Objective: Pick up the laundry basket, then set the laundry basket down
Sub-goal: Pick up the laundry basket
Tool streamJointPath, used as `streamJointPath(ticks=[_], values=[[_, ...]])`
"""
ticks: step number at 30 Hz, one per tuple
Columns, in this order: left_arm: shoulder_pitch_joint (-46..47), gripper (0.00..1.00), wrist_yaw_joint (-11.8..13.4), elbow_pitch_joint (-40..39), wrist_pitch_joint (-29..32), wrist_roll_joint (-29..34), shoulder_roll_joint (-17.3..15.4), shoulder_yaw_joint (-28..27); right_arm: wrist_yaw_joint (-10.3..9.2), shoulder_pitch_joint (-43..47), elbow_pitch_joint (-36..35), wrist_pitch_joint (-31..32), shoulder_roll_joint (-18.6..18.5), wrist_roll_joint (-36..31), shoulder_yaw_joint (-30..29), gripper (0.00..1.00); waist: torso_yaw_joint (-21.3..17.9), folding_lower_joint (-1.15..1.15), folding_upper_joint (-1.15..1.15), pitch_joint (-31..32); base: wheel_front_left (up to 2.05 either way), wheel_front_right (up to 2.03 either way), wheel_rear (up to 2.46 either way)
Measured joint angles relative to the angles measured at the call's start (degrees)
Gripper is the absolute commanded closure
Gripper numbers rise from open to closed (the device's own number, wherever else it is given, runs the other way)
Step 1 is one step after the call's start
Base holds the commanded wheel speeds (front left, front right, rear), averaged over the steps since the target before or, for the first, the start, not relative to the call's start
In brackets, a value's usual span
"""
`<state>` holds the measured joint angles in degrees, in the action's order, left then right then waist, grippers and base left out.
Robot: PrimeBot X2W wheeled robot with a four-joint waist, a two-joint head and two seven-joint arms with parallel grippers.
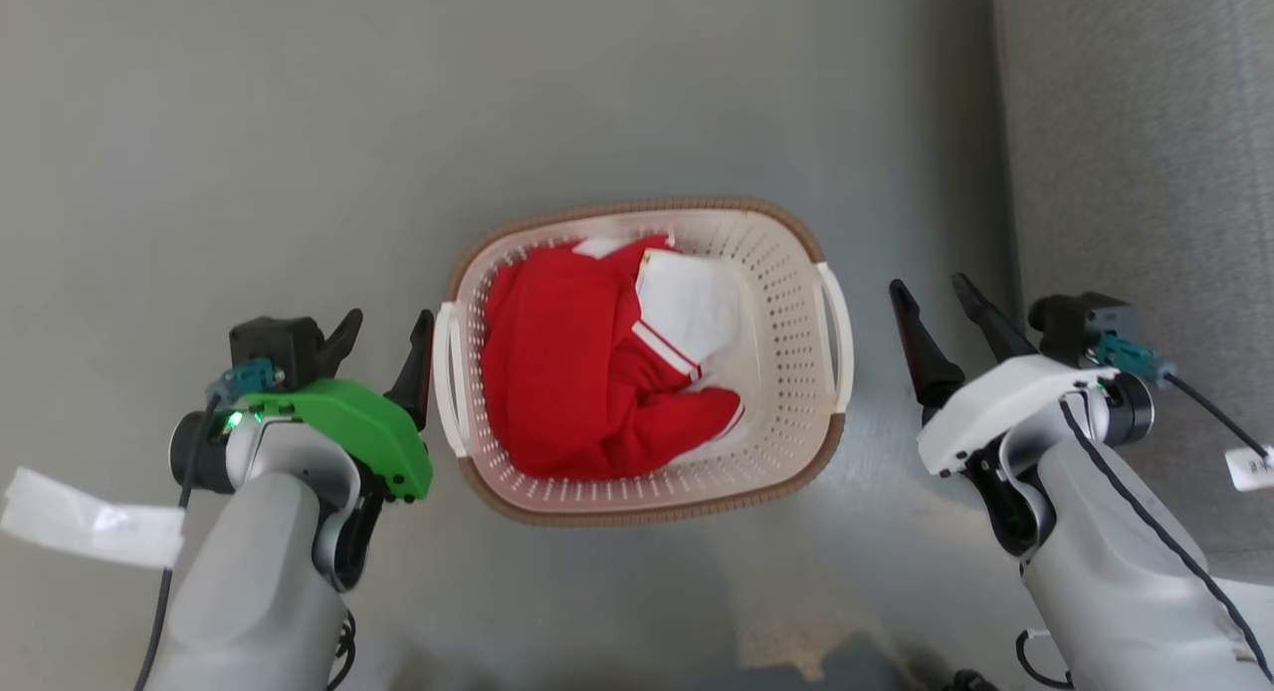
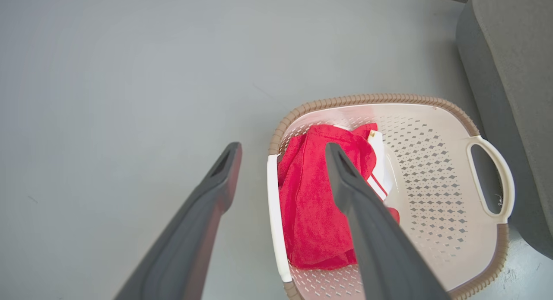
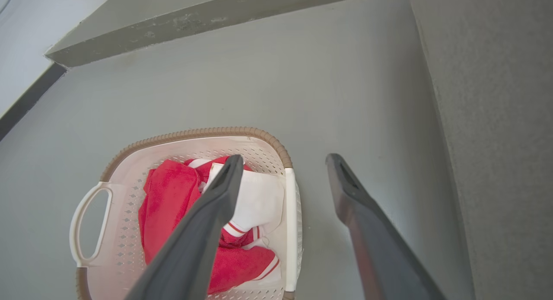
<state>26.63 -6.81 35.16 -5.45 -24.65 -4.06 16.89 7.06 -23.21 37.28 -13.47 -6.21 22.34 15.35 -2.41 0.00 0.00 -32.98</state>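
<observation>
The laundry basket (image 1: 786,372) stands on the grey floor, cream-white and perforated, with a brown rim band. A red garment (image 1: 567,372) and a white cloth (image 1: 692,303) lie inside it. My left gripper (image 1: 388,333) is open, its inner finger close beside the basket's left handle (image 1: 445,372). In the left wrist view that handle (image 2: 273,205) lies between the spread fingers of the left gripper (image 2: 283,146). My right gripper (image 1: 930,285) is open, a short way right of the right handle (image 1: 838,333). In the right wrist view the right gripper (image 3: 284,158) frames that handle (image 3: 290,231).
A grey upholstered piece of furniture (image 1: 1145,123) runs along the right side, close to my right arm and near the basket (image 2: 432,183) in the left wrist view. A low grey ledge (image 3: 194,19) lies beyond the basket (image 3: 194,133). Open floor spreads to the left and behind.
</observation>
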Motion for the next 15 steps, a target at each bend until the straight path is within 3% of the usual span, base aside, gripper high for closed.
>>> streamJointPath(ticks=[15], values=[[9.16, 0.00, -0.31, 9.47, 3.93, -3.02, 1.23, 1.72, 0.05, -9.24, 9.07, 2.07, 0.80, 2.92, 2.60, 0.00, 0.26, 0.00, 0.00, -9.89, 0.00, 0.00, 0.00]])
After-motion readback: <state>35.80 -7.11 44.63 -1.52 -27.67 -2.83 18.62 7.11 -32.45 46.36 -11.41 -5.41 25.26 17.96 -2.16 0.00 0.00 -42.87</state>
